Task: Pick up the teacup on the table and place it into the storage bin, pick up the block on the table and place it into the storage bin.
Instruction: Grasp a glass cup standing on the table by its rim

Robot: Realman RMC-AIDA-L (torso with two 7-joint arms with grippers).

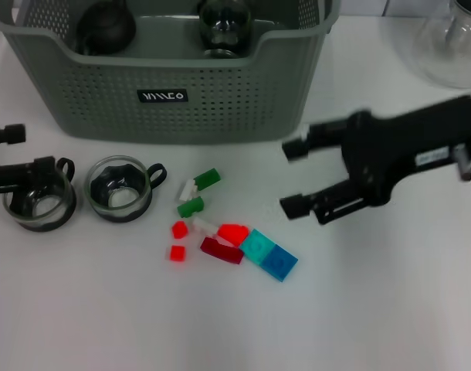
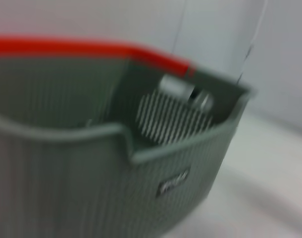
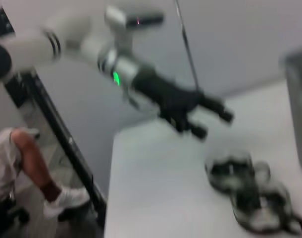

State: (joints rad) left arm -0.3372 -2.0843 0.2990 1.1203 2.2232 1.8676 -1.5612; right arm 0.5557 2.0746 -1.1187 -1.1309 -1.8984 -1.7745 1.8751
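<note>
Two glass teacups stand on the white table at the left, one (image 1: 38, 202) further left than the other (image 1: 120, 188). My left gripper (image 1: 19, 152) is open, and its nearer finger overlaps the left cup's rim. From the right wrist view it (image 3: 213, 124) hovers above and behind both teacups (image 3: 230, 173). Loose blocks lie mid-table: green (image 1: 207, 179), red (image 1: 233, 232), dark red (image 1: 221, 250), cyan (image 1: 257, 246) and blue (image 1: 280, 261). The right gripper (image 1: 293, 178) is open and empty, to the right of the blocks. The grey-green storage bin (image 1: 181, 116) at the back holds a black ladle and a dark cup (image 1: 224, 23).
A clear glass vessel (image 1: 452, 46) stands at the back right of the table. The left wrist view shows the storage bin's dipped rim (image 2: 126, 144) close up, with a red band (image 2: 91, 48) along its far edge. A seated person's leg (image 3: 27, 158) is beside the table.
</note>
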